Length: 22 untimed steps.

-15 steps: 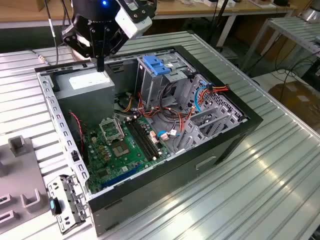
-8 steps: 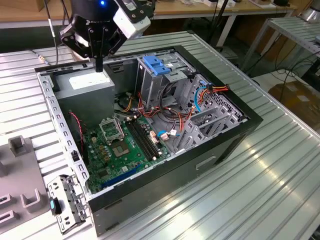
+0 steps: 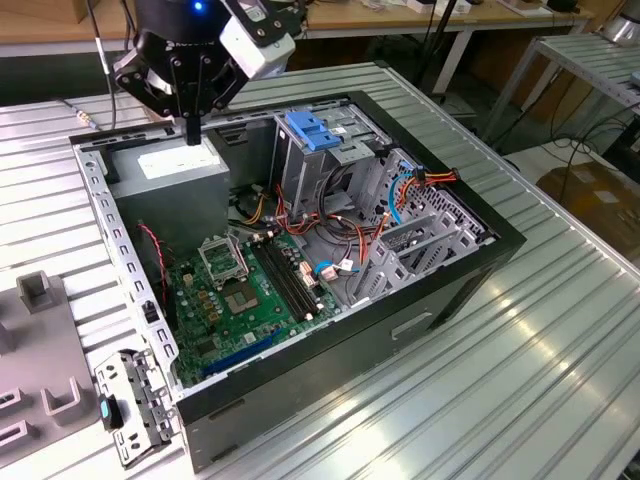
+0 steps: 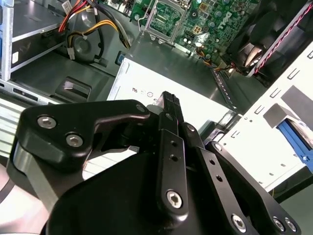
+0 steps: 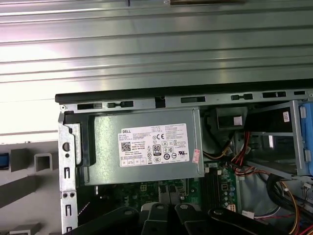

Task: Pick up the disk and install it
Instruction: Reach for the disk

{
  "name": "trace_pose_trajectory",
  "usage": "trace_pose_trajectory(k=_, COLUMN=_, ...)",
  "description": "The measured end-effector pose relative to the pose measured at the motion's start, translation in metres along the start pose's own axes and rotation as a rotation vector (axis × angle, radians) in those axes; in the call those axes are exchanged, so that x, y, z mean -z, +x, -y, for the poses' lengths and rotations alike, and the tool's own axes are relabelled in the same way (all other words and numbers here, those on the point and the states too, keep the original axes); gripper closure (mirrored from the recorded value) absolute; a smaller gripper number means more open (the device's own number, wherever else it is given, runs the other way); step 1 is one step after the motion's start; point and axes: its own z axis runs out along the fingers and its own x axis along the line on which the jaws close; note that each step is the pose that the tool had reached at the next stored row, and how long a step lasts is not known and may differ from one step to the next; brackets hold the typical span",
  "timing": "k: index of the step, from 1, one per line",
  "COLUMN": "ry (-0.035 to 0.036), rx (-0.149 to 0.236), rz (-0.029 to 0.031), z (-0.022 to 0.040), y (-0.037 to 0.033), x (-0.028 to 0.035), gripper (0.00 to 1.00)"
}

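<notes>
My gripper [image 3: 192,128] hangs over the back corner of the open computer case [image 3: 440,290], just above the grey power-supply box [image 3: 175,165]. Its two black fingers point straight down, pressed together, with nothing between them. In the second wrist view the gripper [image 4: 169,100] again looks shut, its tip over the box's white sticker [image 4: 146,93]. Dark gripper links [image 5: 166,218] cross the first wrist view. A sliver of blue [image 5: 3,160] lies beyond the grey fixtures outside the case; I cannot tell whether it is the disk.
Inside the case are the green motherboard [image 3: 245,290], a metal drive cage with a blue latch [image 3: 312,130] and loose cables [image 3: 400,190]. Grey fixture blocks [image 3: 40,290] and a metal bracket [image 3: 135,405] lie on the ribbed table on the exterior view's left.
</notes>
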Motion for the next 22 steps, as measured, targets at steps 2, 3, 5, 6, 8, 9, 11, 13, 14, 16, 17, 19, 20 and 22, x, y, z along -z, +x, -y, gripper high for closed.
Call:
trace_pose_trajectory(k=2, ry=0.0, rx=0.0, rz=0.0, z=0.0001, y=0.0008, x=0.0, gripper=0.89)
trace_pose_trajectory(k=3, ry=-0.0001, rx=0.0, rz=0.0001, z=0.0001, y=0.0012, x=-0.0001, gripper=0.89)
trace_pose_trajectory(k=5, ry=-0.0001, rx=0.0, rz=0.0, z=0.0002, y=0.0024, x=-0.0002, gripper=0.89)
trace_pose_trajectory(k=6, ry=0.0, rx=0.0, rz=0.0, z=0.0003, y=0.0031, x=-0.0002, gripper=0.89)
trace_pose_trajectory(k=8, ry=0.0, rx=0.0, rz=-0.0001, z=0.0003, y=0.0045, x=-0.0002, gripper=0.89)
trace_pose_trajectory(k=9, ry=-0.0001, rx=0.0, rz=0.0, z=0.0004, y=0.0057, x=-0.0002, gripper=0.89)
trace_pose_trajectory(k=11, ry=0.0, rx=0.0, rz=0.0, z=0.0005, y=0.0067, x=-0.0002, gripper=0.89)
trace_pose_trajectory(k=13, ry=-0.0001, rx=0.0, rz=0.0, z=0.0006, y=0.0078, x=-0.0003, gripper=0.89)
trace_pose_trajectory(k=14, ry=0.0, rx=0.0, rz=-0.0001, z=0.0006, y=0.0083, x=-0.0003, gripper=0.89)
trace_pose_trajectory(k=16, ry=0.0, rx=0.0, rz=-0.0001, z=0.0007, y=0.009, x=-0.0003, gripper=0.89)
trace_pose_trajectory(k=17, ry=0.0, rx=0.0, rz=-0.0001, z=0.0007, y=0.0094, x=-0.0003, gripper=0.89)
trace_pose_trajectory(k=19, ry=0.0, rx=0.0, rz=-0.0002, z=0.0008, y=0.0102, x=-0.0004, gripper=0.89)
trace_pose_trajectory(k=20, ry=0.0, rx=0.0, rz=-0.0002, z=0.0008, y=0.0108, x=-0.0004, gripper=0.89)
trace_pose_trajectory(k=22, ry=0.0, rx=0.0, rz=-0.0003, z=0.0009, y=0.0121, x=-0.0005, gripper=0.89)
